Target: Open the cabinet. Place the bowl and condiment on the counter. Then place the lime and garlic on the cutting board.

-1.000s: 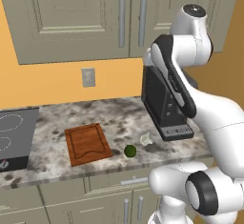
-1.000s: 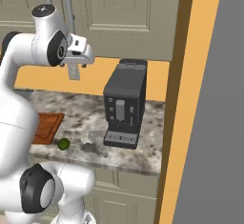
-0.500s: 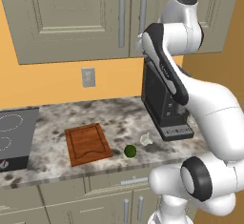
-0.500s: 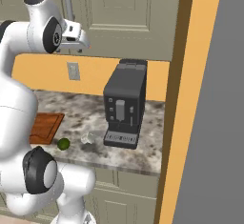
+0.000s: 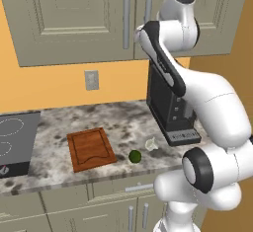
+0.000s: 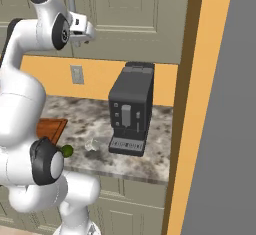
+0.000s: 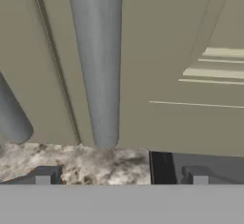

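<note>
Step 1, opening the cabinet [image 5: 74, 19]: gripper [image 7: 121, 178], jaws spread wide, faces the right door's handle [image 7: 97, 61], needing to advance and clamp.

Rendered home kitchen; grey-beige wall cabinet [image 5: 84, 19] with 2 panelled doors and long silver bar handles [image 7: 97, 61] above a speckled marble-look counter [image 5: 118, 120]; black stovetop [image 5: 15, 139] with ring marks at the left; dark coffee machine [image 6: 130, 109] on the counter; wooden cutting board [image 5: 90, 148]; orange wall with a socket plate [image 5: 91, 80]; low cupboards [image 5: 99, 211] beneath.
</note>
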Controlling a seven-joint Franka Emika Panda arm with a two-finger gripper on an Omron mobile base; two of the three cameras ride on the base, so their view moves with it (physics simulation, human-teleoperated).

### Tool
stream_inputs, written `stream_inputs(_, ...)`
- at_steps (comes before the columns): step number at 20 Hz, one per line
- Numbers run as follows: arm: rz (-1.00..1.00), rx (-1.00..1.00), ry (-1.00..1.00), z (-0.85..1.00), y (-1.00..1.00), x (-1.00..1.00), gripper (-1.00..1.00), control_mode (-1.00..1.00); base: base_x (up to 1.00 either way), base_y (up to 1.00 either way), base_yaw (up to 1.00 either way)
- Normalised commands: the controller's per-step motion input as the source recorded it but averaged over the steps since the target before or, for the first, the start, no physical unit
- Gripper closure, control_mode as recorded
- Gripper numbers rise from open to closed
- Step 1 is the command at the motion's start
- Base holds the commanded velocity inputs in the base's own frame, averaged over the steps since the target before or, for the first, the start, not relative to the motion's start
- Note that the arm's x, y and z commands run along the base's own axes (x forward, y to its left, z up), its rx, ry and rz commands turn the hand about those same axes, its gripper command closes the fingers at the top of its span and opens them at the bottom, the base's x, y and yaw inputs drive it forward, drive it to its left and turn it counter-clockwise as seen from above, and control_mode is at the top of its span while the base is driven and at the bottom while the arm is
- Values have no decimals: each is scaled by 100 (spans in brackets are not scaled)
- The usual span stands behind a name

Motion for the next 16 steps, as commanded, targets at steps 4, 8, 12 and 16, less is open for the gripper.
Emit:
stream_inputs(4,0,0,-18,0,2,51,-100,-100,0,0,0)
stream_inputs(8,0,0,-13,-2,9,46,-100,-100,0,0,0)
stream_inputs(12,0,0,-6,-23,5,60,-100,-100,0,0,0)
stream_inputs(16,0,0,0,-26,2,78,-100,-100,0,0,0)
